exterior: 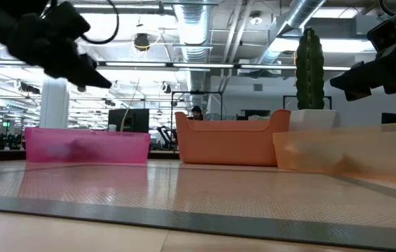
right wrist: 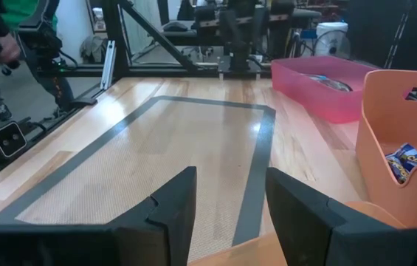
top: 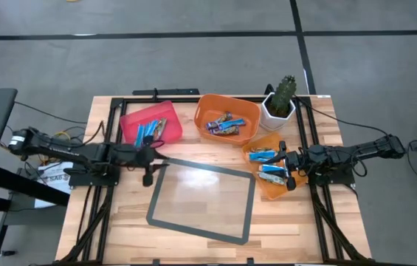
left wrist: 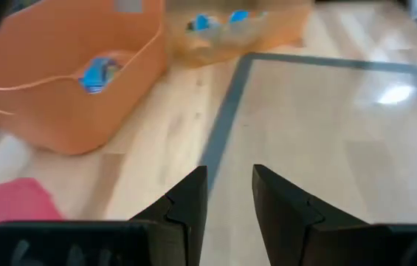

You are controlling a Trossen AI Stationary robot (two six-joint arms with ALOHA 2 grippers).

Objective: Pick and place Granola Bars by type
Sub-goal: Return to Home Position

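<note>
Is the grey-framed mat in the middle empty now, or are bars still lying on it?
Empty. The high view shows nothing lying on the mat; the wrist views show bare surface too.

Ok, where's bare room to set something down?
The mat, between left claw and right claw, is bare; so is the table strip beyond it, away from the bins. Crowded: red bin, orange bin, cactus pot.

Wooden table (top: 128, 230): mat (top: 202, 199), red bin (top: 170, 111), orange bin (top: 212, 111), amber bin (top: 268, 192), potted cactus (top: 282, 101).

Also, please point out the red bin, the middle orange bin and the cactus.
red bin (top: 147, 109), high view, far wall.
middle orange bin (top: 230, 103), high view, bare inner wall.
cactus (top: 287, 87), high view, green stem.
</note>
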